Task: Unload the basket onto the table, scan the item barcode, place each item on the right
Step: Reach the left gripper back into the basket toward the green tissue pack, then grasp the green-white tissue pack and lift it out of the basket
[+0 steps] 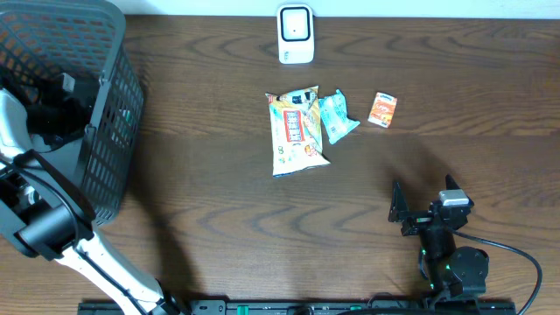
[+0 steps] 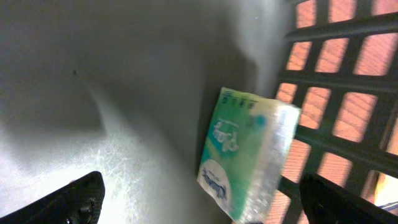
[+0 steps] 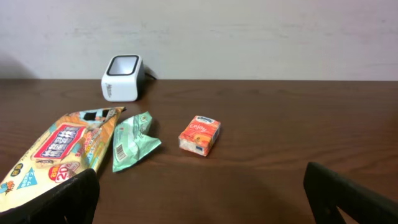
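My left gripper [image 2: 200, 190] is inside the grey basket [image 1: 109, 131], open and holding nothing. Just beyond its fingertips a green-and-white tissue pack [image 2: 249, 152] leans against the basket's lattice wall [image 2: 348, 81]. On the table lie a long snack bag [image 1: 296, 131], a crumpled teal packet [image 1: 336, 117] and a small orange box [image 1: 382, 109]. The teal packet [image 3: 132, 140] shows a barcode in the right wrist view. The white scanner [image 1: 296, 33] stands at the far edge. My right gripper [image 1: 424, 208] rests open at the near right, short of the orange box [image 3: 200, 135].
The basket fills the left end of the table, with my left arm [image 1: 44, 210] bent over its rim. The scanner [image 3: 122, 77] stands in front of a pale wall. Bare wood lies between my right gripper [image 3: 202, 186] and the items.
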